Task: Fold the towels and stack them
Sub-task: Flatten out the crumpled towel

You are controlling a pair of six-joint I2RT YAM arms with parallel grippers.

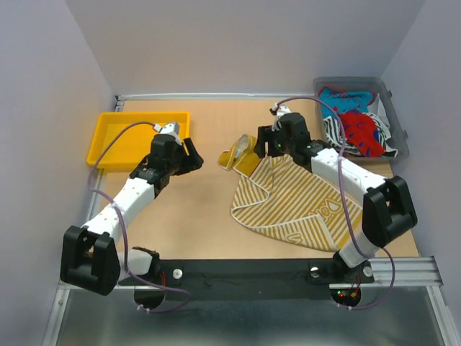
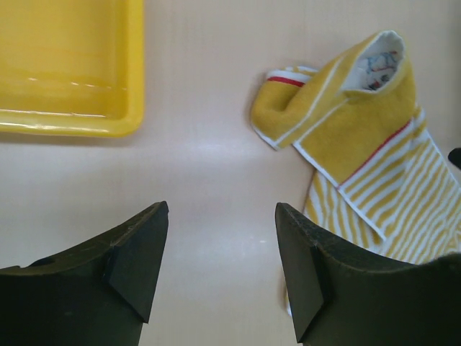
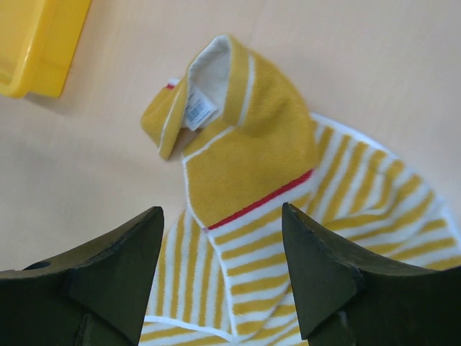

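The right pincer [image 1: 269, 146] [image 3: 222, 213] hangs with its jaws spread wide and nothing between them. Directly beneath it and stretching back toward its arm's base lies the yellow-cream striped towel [image 1: 292, 203] [image 3: 274, 238], spread loosely on the counter [image 1: 202, 209]. The towel's solid yellow end, edged by a thin red line, is bunched and curled up just beyond the right pincer's fingertips, with a small white label showing inside the curl.

The left pincer [image 1: 189, 155] [image 2: 221, 209] is also spread and holds nothing; it hovers over bare counter. The curled towel end [image 2: 338, 122] sits ahead of it and to its right, not touching it. A yellow tray [image 1: 115, 144] [image 2: 72, 79] lies ahead of it to the left.

Well off to the right pincer's right, a grey bin [image 1: 395, 108] holds the red-blue patterned towel [image 1: 360, 128] and the black-white striped towel [image 1: 333, 132], heaped together.
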